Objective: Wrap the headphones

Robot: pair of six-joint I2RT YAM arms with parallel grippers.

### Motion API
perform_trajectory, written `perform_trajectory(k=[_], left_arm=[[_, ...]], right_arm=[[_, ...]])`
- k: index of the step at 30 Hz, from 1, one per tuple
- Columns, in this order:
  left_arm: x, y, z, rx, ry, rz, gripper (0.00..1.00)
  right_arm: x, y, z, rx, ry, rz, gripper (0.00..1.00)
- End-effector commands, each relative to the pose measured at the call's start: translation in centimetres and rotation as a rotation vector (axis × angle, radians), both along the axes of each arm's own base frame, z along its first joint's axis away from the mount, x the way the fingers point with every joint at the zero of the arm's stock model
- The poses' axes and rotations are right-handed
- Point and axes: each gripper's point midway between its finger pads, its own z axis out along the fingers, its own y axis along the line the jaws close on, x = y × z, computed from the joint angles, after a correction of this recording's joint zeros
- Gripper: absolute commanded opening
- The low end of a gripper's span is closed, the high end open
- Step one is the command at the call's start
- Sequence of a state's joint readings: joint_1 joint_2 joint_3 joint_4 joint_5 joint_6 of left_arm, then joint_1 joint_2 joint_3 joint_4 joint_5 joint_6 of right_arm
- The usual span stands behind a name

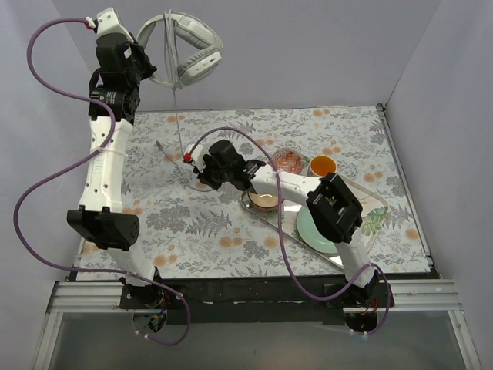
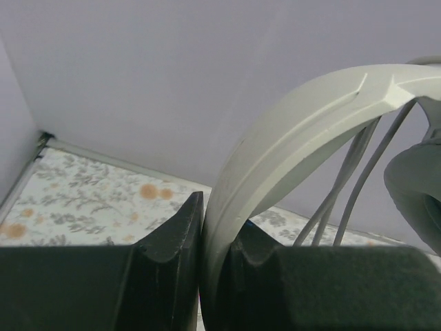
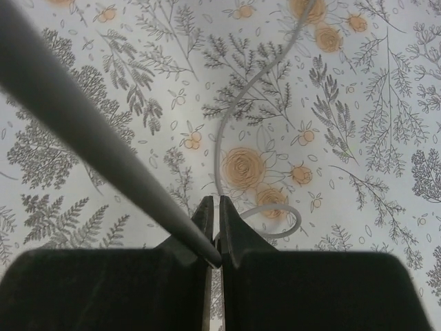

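Currently, headphones (image 1: 199, 65) are held aloft by left gripper (image 2: 215, 238), cable (image 3: 227, 124) pinched by right gripper (image 3: 215, 231); winding is needed next.

Soft, even, fairly bright light fills all three views, leaving only faint, fuzzy-edged shadows beneath the arms on the floral-patterned tablecloth (image 1: 231, 223) and a mild sheen on the silver metal tray (image 1: 362, 193). Close to the wrist lenses focus is lost. The left gripper's black fingers (image 2: 165, 276) and the light grey-white plastic headband (image 2: 289, 131) look soft, and the thin grey cable (image 3: 83, 131) smears into a thick blurred band over sharply rendered cloth.
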State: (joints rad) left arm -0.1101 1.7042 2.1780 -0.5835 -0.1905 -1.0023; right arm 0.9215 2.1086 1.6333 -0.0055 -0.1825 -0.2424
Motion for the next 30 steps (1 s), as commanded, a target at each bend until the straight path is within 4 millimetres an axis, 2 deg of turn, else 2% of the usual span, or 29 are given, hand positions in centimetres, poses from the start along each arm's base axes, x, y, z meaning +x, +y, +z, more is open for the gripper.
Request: perform_trajectory(k=[1, 2, 3, 4, 5, 8, 10, 11, 12, 13, 14, 15, 17, 18, 20, 21, 23, 24, 25, 27, 28, 30], left_arm=[[0.5, 4.1, 6.1, -0.031, -0.26, 0.186, 0.0], [0.9, 4.5, 6.1, 0.003, -0.275, 0.209, 0.0], [1.2, 5.2, 5.6, 0.028, -0.273, 0.25, 0.0], [2.0, 5.7, 4.2, 0.05, -0.249, 0.272, 0.0], [2.3, 6.1, 4.1, 0.065, -0.263, 0.293, 0.0], [3.5, 7.5, 2.3, 0.156, -0.242, 0.349, 0.0], [4.0, 8.0, 1.3, 0.226, -0.22, 0.363, 0.0], [4.3, 8.0, 0.1, 0.25, -0.202, 0.356, 0.0], [4.4, 7.8, 0.0, 0.264, -0.211, 0.345, 0.0], [4.4, 7.7, -0.5, 0.309, -0.2, 0.33, 0.0], [4.6, 7.4, -0.8, 0.327, -0.212, 0.313, 0.0], [4.4, 7.3, -2.1, 0.352, -0.189, 0.303, 0.0], [4.3, 7.6, -2.9, 0.428, -0.181, 0.311, 0.0], [4.4, 7.7, -4.6, 0.458, -0.151, 0.306, 0.0], [4.4, 7.7, -5.5, 0.526, -0.143, 0.294, 0.0], [4.1, 7.7, -7.5, 0.551, -0.11, 0.277, 0.0], [3.8, 7.2, -8.6, 0.618, -0.105, 0.244, 0.0], [3.7, 6.7, -9.2, 0.642, -0.102, 0.214, 0.0], [3.1, 6.4, -10.6, 0.664, -0.079, 0.184, 0.0], [2.6, 5.1, -11.5, 0.715, -0.08, 0.1, 0.0], [1.6, 4.6, -12.9, 0.74, -0.061, 0.058, 0.0], [0.5, 3.1, -13.9, 0.82, -0.061, -0.015, 0.0]], right_arm=[[-3.4, -1.9, 0.2, -0.214, -0.092, 0.086, 0.01], [-4.5, -1.4, 1.5, -0.201, -0.11, 0.107, 0.01], [-5.2, -1.1, 2.2, -0.193, -0.12, 0.117, 0.01], [-5.7, -1.1, 2.7, -0.191, -0.126, 0.122, 0.01], [-6.8, -0.9, 3.8, -0.181, -0.136, 0.137, 0.01], [-8.9, -1.2, 5.4, -0.185, -0.152, 0.161, 0.01], [-9.5, -1.4, 6.5, -0.192, -0.172, 0.156, 0.01], [-9.7, -1.7, 7.6, -0.184, -0.178, 0.153, 0.01], [-9.6, -2.4, 8.0, -0.202, -0.178, 0.126, 0.01], [-9.1, -2.8, 8.7, -0.205, -0.191, 0.097, 0.01], [-8.9, -3.2, 10.5, -0.184, -0.213, 0.071, 0.01], [-8.7, -3.9, 11.1, -0.198, -0.217, 0.049, 0.01], [-8.3, -4.9, 13.3, -0.186, -0.245, 0.006, 0.01], [-8.2, -5.0, 14.7, -0.167, -0.255, -0.004, 0.01], [-8.0, -5.9, 16.6, -0.15, -0.265, -0.021, 0.01], [-7.6, -6.1, 18.1, -0.124, -0.282, -0.034, 0.01], [-6.0, -7.3, 19.6, -0.123, -0.307, -0.095, 0.01], [-5.2, -7.7, 21.0, -0.106, -0.324, -0.123, 0.01], [-3.8, -8.8, 21.6, -0.117, -0.342, -0.171, 0.01], [-2.1, -9.8, 22.7, -0.124, -0.374, -0.222, 0.01], [-0.4, -11.0, 22.8, -0.141, -0.387, -0.273, 0.01], [1.4, -12.1, 23.3, -0.154, -0.405, -0.318, 0.01]])
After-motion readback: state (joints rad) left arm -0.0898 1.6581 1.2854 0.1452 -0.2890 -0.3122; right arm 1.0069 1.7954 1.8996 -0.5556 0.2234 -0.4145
